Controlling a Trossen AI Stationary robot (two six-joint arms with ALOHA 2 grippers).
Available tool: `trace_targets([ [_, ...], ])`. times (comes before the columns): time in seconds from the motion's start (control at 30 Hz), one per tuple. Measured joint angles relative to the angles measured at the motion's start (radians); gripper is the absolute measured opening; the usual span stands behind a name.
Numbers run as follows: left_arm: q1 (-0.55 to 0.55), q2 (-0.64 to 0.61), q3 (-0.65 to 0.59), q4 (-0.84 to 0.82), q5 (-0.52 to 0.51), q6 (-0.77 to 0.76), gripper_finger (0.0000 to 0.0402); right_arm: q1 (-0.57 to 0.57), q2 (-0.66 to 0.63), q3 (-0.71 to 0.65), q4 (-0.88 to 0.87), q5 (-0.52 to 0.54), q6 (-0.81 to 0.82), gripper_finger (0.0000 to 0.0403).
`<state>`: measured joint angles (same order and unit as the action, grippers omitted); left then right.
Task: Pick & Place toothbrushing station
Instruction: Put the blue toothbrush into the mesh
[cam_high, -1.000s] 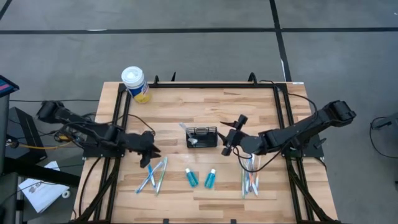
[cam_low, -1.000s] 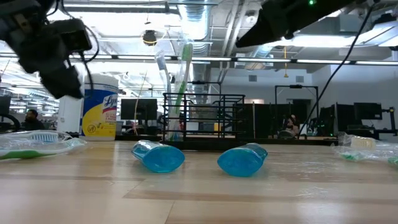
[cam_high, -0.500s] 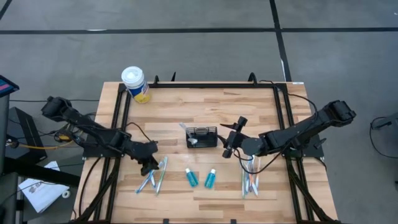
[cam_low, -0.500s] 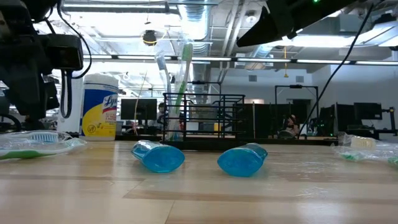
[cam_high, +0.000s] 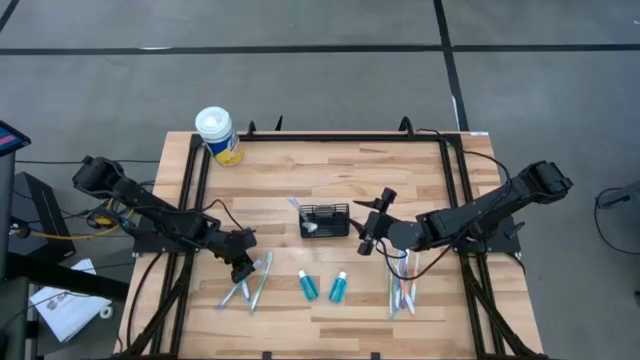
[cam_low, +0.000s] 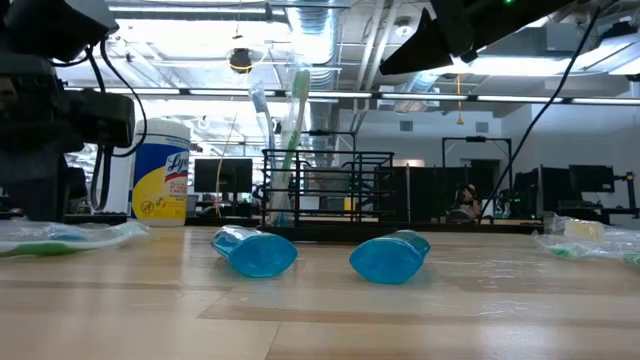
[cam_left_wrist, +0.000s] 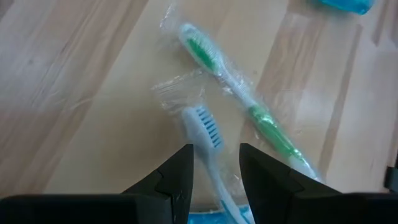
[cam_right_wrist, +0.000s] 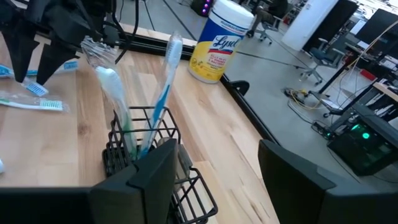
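We see the left gripper (cam_high: 241, 268) lowered with fingers parted astride a wrapped white-and-blue toothbrush (cam_left_wrist: 207, 138), the right gripper (cam_high: 368, 232) spread open beside the small black wire-mesh basket (cam_high: 324, 221) at table centre.

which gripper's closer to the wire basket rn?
Right. The right gripper sits just beside the black wire basket, jaws open. The left gripper is farther off, down over the wrapped toothbrushes near the table's left side, jaws open around a blue-bristled one.
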<state>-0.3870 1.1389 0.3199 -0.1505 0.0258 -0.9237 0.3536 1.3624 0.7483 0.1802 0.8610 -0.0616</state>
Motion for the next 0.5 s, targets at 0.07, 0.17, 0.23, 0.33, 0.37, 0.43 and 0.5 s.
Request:
trace_targets([
  [0.07,0.003,0.0,0.0,-0.007,0.0,0.0,0.0125,0.0,0.0,0.0,0.0,0.0,0.002,0.0215],
  [0.17,0.013,0.0,0.0,-0.014,0.0,0.0,0.0125,0.0,0.0,0.0,0.0,0.0,0.002,0.0215],
  [0.23,0.018,0.0,0.0,-0.014,0.0,0.0,0.0124,0.0,0.0,0.0,0.0,0.0,0.002,0.0215],
  [0.33,0.021,0.0,0.0,-0.017,-0.001,0.006,0.0117,0.0,0.0,0.0,0.0,0.0,0.002,0.0215],
  [0.37,0.021,0.0,0.0,-0.018,-0.001,0.016,0.0112,0.0,0.0,0.0,0.0,0.0,0.002,0.0215],
  [0.43,0.018,0.0,0.0,-0.018,-0.001,0.039,0.0098,0.0,0.0,0.0,0.0,0.0,0.002,0.0215],
  [0.5,0.018,0.0,0.0,-0.018,-0.001,0.054,0.0073,0.0,0.0,0.0,0.0,0.0,0.002,0.0215],
])
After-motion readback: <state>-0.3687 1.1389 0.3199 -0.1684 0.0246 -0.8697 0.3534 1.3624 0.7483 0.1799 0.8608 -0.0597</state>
